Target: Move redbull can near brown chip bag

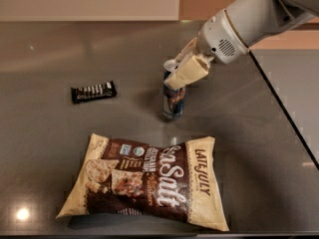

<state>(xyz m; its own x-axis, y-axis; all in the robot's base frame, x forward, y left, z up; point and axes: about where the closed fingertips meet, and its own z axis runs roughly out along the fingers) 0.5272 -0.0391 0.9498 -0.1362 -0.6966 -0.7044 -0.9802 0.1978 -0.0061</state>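
Where the arm reaches in from the upper right, the pincer point(175, 74) is closed narrowly on the top of the can point(173, 103), one cream finger point(188, 71) lying across its front. The can stands upright near the middle of the table point(45, 128), just beyond the upper edge of the bag point(149, 180), which lies flat. A candy bar point(93, 91) lies apart to the left.

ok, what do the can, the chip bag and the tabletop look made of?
The redbull can looks like thin metal, probably aluminium, with a glossy printed wall and a silver top. The gripper is clamped on its top. The brown chip bag looks like printed plastic film, with crinkles and a soft sheen. The table is dark and polished and reflects the lights; stone or laminate, unclear.
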